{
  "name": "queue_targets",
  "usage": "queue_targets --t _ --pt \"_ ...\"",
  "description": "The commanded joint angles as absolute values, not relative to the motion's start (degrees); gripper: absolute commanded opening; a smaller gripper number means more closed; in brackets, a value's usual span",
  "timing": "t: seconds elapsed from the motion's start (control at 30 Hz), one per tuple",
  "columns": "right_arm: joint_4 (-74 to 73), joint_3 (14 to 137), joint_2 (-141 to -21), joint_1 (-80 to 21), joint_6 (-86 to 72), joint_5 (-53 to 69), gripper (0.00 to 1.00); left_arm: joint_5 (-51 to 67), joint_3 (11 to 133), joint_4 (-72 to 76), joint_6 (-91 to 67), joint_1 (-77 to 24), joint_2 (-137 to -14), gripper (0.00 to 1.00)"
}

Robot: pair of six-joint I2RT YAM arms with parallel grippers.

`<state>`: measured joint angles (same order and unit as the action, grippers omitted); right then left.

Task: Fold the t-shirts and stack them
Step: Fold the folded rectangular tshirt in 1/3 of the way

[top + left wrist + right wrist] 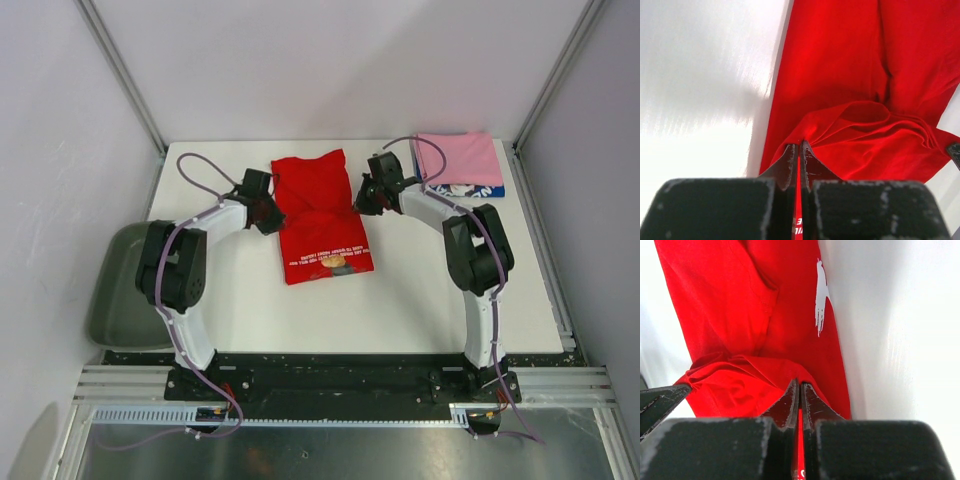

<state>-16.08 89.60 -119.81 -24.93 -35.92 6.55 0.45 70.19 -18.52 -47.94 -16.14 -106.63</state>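
So, tray: we've got a grey-green tray (pixel 120 290) at the lower left of the top view, by the left edge of the white table (pixel 420 300).
Red t-shirt: the red t-shirt (pixel 320 215) (pixel 840 75) (pixel 730 295) lies mid-table, centre frame. Its printed end is nearest the arm bases, and the cloth is bunched up between the two grippers.
Left gripper: the left gripper (pixel 272 218) (pixel 799 146) has its jaws squeezed together on a fold at the shirt's left edge.
Right gripper: the right gripper (pixel 362 200) (pixel 800 384) is pinched tight on the shirt's right edge the same way.
Pink t-shirt: the folded pink t-shirt (pixel 458 158) sits upper right, at the far corner.
Blue t-shirt: we only see a strip of the blue t-shirt (pixel 482 189) peeking out under the pink one.
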Motion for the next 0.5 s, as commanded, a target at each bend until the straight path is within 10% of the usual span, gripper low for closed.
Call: queue_targets --t 0.0,0.2,0.37,0.47 --pt "-14.0 92.5 -120.6 -24.3 -34.6 8.3 0.0 1.5 71.8 -17.1 -46.4 -15.1 -106.6 0.0" --pt "-14.8 95.6 -122.6 -23.8 -33.2 10.7 0.04 2.4 71.4 -16.8 -46.6 -14.0 -106.8 0.03" --pt "-17.1 97.6 -121.7 -23.6 -30.9 10.3 0.42 3.0 72.0 -16.6 -44.4 -13.4 -105.4 0.49" --pt "-19.2 98.2 -119.4 -23.8 -28.9 8.4 0.49 2.4 71.1 -16.4 -42.6 -13.2 -101.6 0.61"
